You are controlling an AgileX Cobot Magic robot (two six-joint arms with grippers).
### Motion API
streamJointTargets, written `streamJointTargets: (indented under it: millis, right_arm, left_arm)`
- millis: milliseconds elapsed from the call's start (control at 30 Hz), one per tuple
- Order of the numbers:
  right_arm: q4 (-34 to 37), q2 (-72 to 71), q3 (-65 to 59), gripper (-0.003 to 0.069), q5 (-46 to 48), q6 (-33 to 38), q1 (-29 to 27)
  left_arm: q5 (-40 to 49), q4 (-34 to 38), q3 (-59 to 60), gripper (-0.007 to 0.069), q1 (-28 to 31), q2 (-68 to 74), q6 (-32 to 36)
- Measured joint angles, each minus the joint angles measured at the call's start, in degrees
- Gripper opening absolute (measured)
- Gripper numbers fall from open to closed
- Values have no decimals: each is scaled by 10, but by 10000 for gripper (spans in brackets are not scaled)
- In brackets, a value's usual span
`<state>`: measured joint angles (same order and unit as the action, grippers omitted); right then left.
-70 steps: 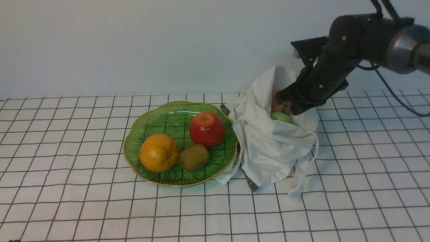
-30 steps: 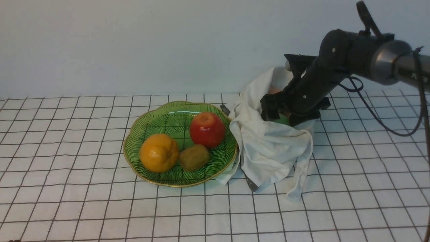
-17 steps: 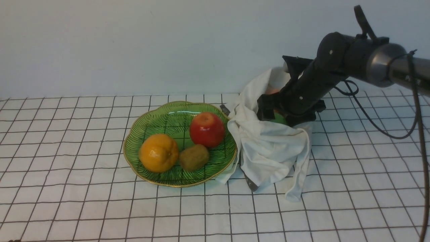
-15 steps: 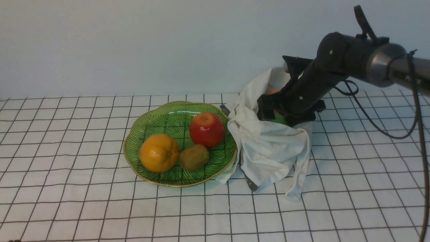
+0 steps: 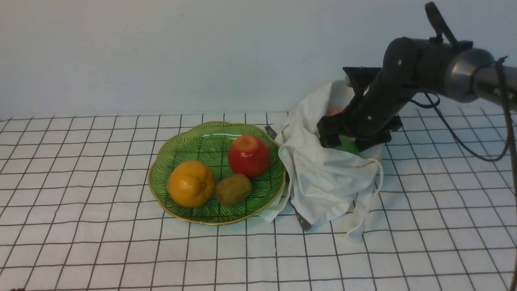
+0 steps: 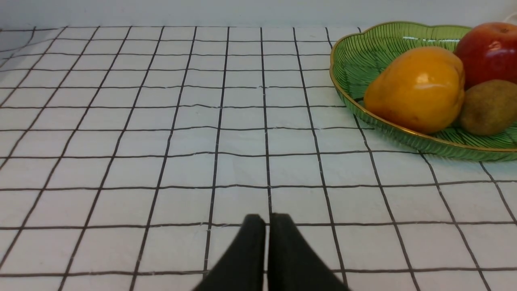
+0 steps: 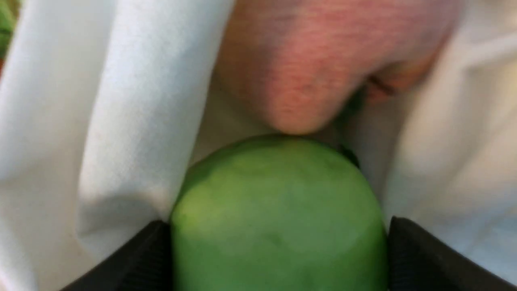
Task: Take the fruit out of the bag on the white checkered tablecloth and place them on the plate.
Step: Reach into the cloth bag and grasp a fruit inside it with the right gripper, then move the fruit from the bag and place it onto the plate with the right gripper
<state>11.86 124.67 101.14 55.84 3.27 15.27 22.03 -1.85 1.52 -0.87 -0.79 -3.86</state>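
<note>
The off-white bag (image 5: 327,178) lies crumpled on the white checkered tablecloth (image 5: 121,250), right of the green plate (image 5: 190,145). My right gripper (image 5: 347,138) reaches into the bag's mouth and is open around the green apple (image 5: 346,144). In the right wrist view the apple (image 7: 278,218) sits between both black fingers (image 7: 137,258), touching them. The pink peach (image 7: 315,68) lies just beyond it against the bag cloth (image 7: 101,121); a bit of the peach (image 5: 333,110) shows from the front. My left gripper (image 6: 266,218) is shut and empty over bare tablecloth, left of the plate (image 6: 404,135).
The plate holds a red apple (image 5: 249,155), an orange (image 5: 190,184) and a brown kiwi (image 5: 233,189); its back left part is bare. The bag's straps (image 5: 363,214) trail toward the front. A pale wall stands close behind the bag.
My right gripper went down into the bag and pushed left, then drew back slightly right and up around the green apple. The bag's fold sprang back. The plate's fruit did not move.
</note>
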Motion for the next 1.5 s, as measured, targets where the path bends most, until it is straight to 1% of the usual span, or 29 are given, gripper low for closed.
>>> streamJointTargets:
  millis: [33,233,567,667,700,800,900,1033,1133,1200,1267,1300,1333,1433,1500]
  right_arm:
    - [-17,-7,0,620,4,-6,0]
    - [-59,-51,-1,620,8,-13,0]
    - [-59,-114,37,619,44,-7,0]
    - [-22,-141,41,619,52,14,0]
    - [15,-149,43,619,56,31,1]
    - [88,-152,44,619,60,70,10]
    - [166,-126,45,618,50,116,33]
    - [230,-65,45,618,26,156,72]
    - [247,-28,45,618,8,185,98]
    - [249,-9,45,618,-9,218,114]
    - [250,-1,45,618,-21,237,121]
    - [251,8,45,618,-44,267,131]
    - [253,10,45,620,-52,278,133]
    - [257,12,45,667,-70,293,135]
    - [256,12,45,678,-74,294,135]
  left_arm:
    - [0,0,0,-5,0,0,0]
    - [0,0,0,-5,0,0,0]
    - [0,0,0,-5,0,0,0]
    - [0,0,0,-5,0,0,0]
    - [0,0,0,-5,0,0,0]
    - [0,0,0,-5,0,0,0]
    - [0,0,0,-5,0,0,0]
    - [0,0,0,-5,0,0,0]
    - [0,0,0,-5,0,0,0]
    - [0,0,0,-5,0,0,0]
    - [0,0,0,-5,0,0,0]
    - [0,0,0,-5,0,0,0]
    - [0,0,0,-5,0,0,0]
    - [0,0,0,-5,0,0,0]
    - [0,0,0,-5,0,0,0]
